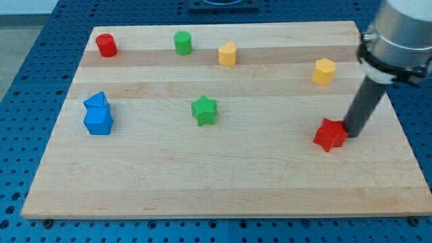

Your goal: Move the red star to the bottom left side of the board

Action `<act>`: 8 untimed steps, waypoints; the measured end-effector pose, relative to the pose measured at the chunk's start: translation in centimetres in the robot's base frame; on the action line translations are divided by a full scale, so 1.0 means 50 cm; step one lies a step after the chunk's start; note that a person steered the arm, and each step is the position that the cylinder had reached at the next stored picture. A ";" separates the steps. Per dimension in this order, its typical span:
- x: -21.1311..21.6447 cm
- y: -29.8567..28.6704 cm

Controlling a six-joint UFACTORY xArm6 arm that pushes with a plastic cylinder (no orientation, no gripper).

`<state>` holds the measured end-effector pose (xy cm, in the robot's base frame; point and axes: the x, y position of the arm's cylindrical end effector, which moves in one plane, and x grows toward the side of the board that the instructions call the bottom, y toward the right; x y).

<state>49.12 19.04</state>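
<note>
The red star [329, 135] lies on the wooden board [223, 182] at the view's right, a little below mid-height. My tip [351, 133] touches or nearly touches the star's right side. The dark rod rises from there up to the grey arm at the view's top right.
A red cylinder [106, 45] sits at the top left, a green cylinder [183, 42] and a yellow block [227, 53] along the top, another yellow block [324, 71] at the upper right. A green star [204, 110] lies mid-board. Two blue blocks [98, 115] touch at the left.
</note>
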 end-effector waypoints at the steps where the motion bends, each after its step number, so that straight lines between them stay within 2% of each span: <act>1: 0.002 -0.080; 3: 0.040 -0.240; 4: 0.048 -0.270; 6: 0.036 -0.163; 7: 0.053 -0.148; 8: 0.107 -0.151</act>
<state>54.49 11.50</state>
